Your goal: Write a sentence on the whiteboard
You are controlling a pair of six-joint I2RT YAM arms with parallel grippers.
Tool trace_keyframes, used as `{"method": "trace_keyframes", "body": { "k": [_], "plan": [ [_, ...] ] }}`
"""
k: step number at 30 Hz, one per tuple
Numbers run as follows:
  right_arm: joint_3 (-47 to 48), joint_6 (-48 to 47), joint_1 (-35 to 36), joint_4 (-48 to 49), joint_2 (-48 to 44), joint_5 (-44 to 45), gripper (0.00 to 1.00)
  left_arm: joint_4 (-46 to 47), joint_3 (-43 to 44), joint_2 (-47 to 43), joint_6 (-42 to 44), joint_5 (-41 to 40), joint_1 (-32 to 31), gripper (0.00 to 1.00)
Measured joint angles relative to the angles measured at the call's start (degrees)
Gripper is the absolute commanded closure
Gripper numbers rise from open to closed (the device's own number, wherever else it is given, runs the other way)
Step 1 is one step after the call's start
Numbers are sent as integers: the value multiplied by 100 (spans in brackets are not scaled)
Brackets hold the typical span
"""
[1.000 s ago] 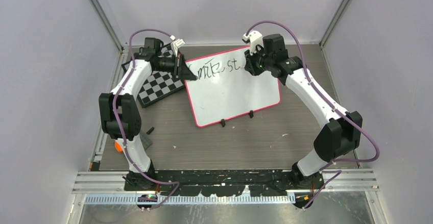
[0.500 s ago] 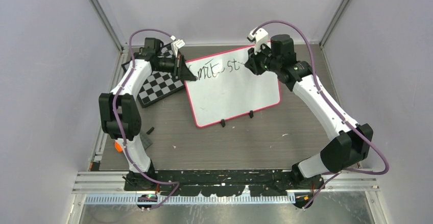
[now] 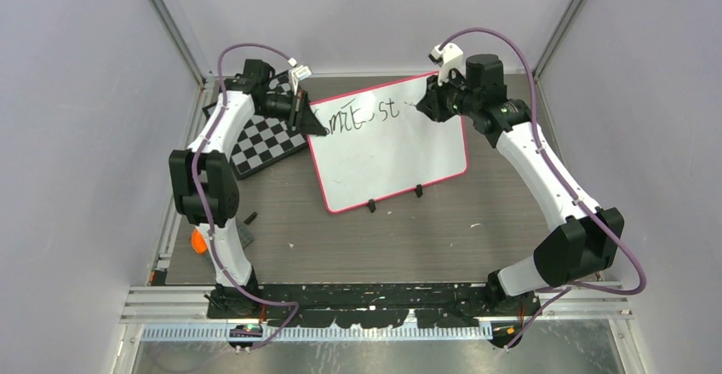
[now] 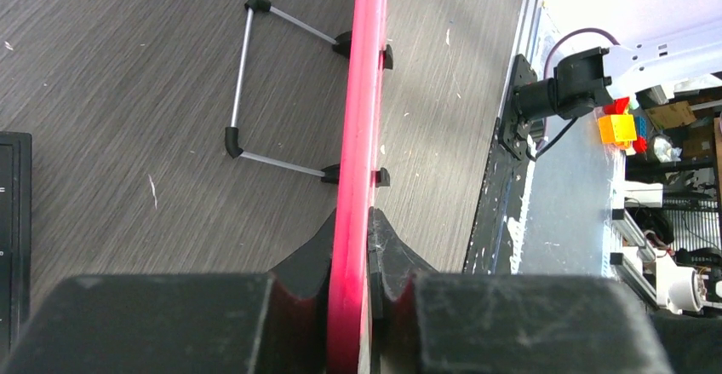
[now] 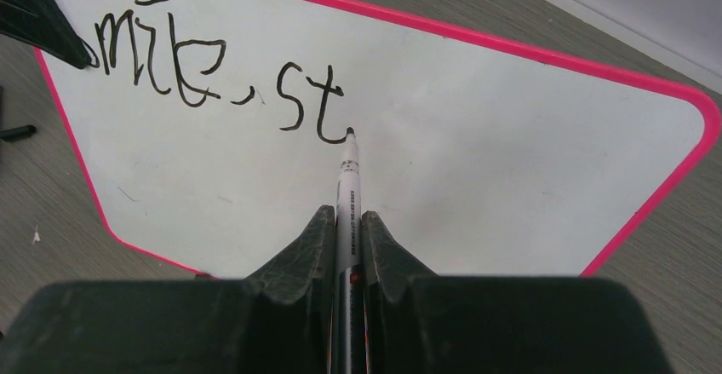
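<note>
The whiteboard (image 3: 393,159) is set on the bench (image 3: 383,238) far-centre, btw. both arms. Its pink frame edge is clamped in the left gripper (image 4: 351,221). The right gripper (image 5: 345,216) is clenched on a marker (image 5: 347,174), tip placed just after "st" of the sentence (image 5: 213,76). The board is judged light, stiff & glossy-slick, so it's best held by the frame edge, w/ light pen pressure.

Whiteboard (image 5: 477,161) glossy, smooth — table (image 3: 443,238) matt wood-grain.
</note>
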Motion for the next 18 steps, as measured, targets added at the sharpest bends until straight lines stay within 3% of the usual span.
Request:
{"method": "trace_keyframes", "body": {
  "k": [18],
  "plan": [
    [48,105,-105,15,256,105,100,-352,146,70,262,15,-2,100]
  ]
}}
